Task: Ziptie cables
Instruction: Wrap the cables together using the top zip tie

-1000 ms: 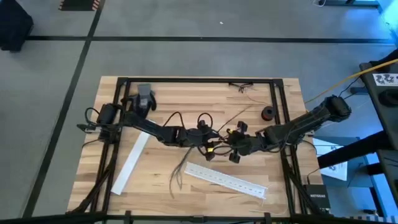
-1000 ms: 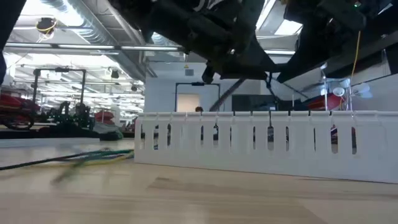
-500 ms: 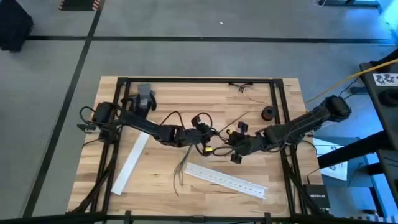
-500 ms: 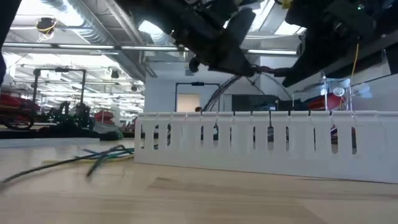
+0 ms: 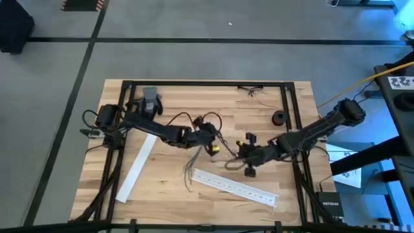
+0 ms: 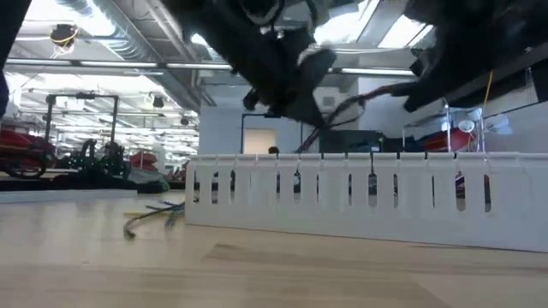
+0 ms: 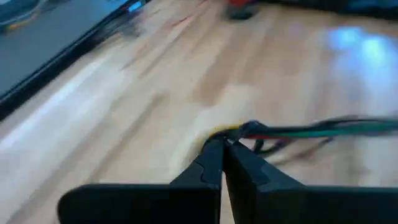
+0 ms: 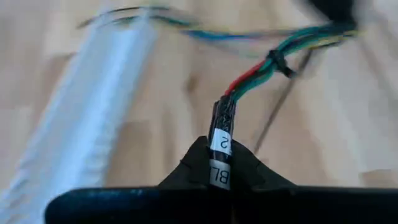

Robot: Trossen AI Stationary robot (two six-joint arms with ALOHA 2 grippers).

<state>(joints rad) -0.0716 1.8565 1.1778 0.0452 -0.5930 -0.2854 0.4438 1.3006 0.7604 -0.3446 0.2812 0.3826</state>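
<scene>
We hold cables [image 5: 220, 152] stretched mid-desk between both pincers, long axis running left-right. Left pincer [image 7: 222, 144] pinches one end; right pincer [image 8: 221, 163] pinches labelled sleeve end. Splayed tails droop toward white perforated strip [image 5: 236, 188]. Tie [image 8: 275, 62] sits nearer right pincer, we judge.

limp multicoloured cables [image 5: 217, 150] strung mid-table, a zip tie already round them; splayed ends trailing beside the white strip
</scene>
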